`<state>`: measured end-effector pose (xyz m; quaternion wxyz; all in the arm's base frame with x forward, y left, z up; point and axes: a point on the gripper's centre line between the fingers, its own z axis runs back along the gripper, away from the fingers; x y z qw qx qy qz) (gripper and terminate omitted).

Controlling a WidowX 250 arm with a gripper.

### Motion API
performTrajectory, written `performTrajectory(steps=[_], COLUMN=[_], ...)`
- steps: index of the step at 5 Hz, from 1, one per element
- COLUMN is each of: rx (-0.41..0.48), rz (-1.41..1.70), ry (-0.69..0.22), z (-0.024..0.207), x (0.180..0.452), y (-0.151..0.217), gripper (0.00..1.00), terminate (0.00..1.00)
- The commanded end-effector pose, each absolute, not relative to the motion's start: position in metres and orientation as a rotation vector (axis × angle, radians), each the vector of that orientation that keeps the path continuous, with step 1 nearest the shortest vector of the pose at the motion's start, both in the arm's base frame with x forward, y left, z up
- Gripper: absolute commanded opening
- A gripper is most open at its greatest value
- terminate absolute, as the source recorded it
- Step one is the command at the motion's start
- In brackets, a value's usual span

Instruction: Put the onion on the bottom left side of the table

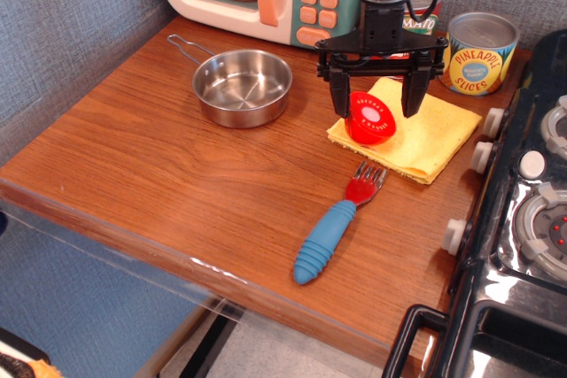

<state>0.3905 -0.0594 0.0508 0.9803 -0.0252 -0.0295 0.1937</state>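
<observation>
Black two-fingered gripper [378, 97]: jaws apart, straddling small red plastic half-dome onion [369, 118] on yellow folded cloth [434, 135], positioned for grasping; brown wood-grain table [159, 165].

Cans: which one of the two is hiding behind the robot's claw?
The tomato sauce can, red-labelled and mostly covered by the gripper. The yellow pineapple slices can beside it stands in full view.
</observation>
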Motion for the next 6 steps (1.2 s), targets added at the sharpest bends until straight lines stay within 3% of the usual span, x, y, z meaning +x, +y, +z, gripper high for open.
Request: performTrajectory(steps=[1,2,3,5,6], rx=[0.019,0.038,0.026,-0.011,-0.045], rz=[0.424,0.421,0.417,0.376,0.387], ry=[-0.084,-0.048,-0.043,-0.087,-0.132], z=[0.049,0.037,0.033,0.054,0.081], x=[0.405,0.398,0.396,0.396,0.389], y=[-0.042,-0.043,-0.044,-0.052,-0.043], gripper=[1.0,1.0,0.0,0.0,0.0], terminate=[0.0,0.0,0.0,0.0,0.0])
